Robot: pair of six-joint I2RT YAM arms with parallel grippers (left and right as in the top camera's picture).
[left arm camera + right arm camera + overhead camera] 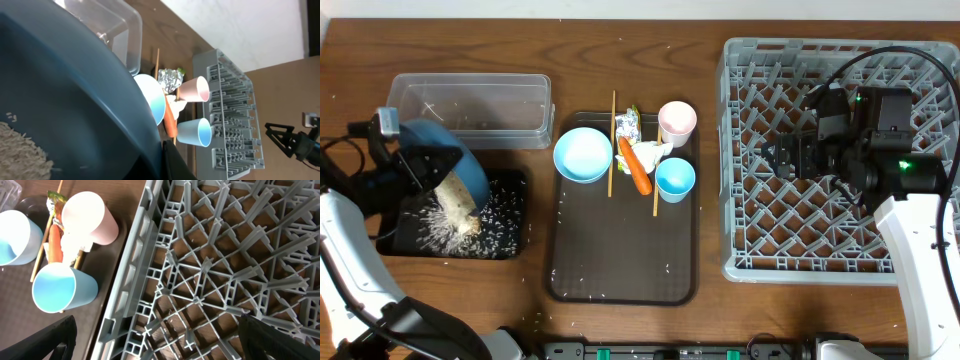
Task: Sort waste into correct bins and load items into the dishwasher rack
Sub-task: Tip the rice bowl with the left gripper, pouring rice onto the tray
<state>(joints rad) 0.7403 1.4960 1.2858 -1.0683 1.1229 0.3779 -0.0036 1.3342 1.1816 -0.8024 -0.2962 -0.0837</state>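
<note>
L gripper [418,165]: jaws are clamped on the rim of the large blue bowl [450,160]. The bowl is held steeply tilted over the shallow black tray [512,205] at the table's L side. A pale stream of white rice grains [455,210] is seen running from the bowl lip down into the tray, and loose grains are scattered over the tray floor. In the L wrist view, more rice is seen lying inside the bowl.

R gripper [783,157]: jaws are spread wide and nothing is held betw. them. It is positioned above the dishwasher rack [745,255] at the table's R side. In the R wrist view, both fingers [45,340] are seen at the lower corners, w/ the lattice floor below.

Clear tub [470,105]: located just behind the black tray; a few grains are seen inside.

Dark brown serving tray [620,270], ctr of table, is loaded at its far end w/:
- small light-blue bowl [582,154], upright
- pale pink cup [677,120] and light-blue cup [675,178], both upright
- orange carrot [635,167], betw. bowl and cups
- crumpled wrapper [628,125] and white tissue [655,152], beside the carrot
- two chopsticks [612,145], one either side of the carrot
</note>
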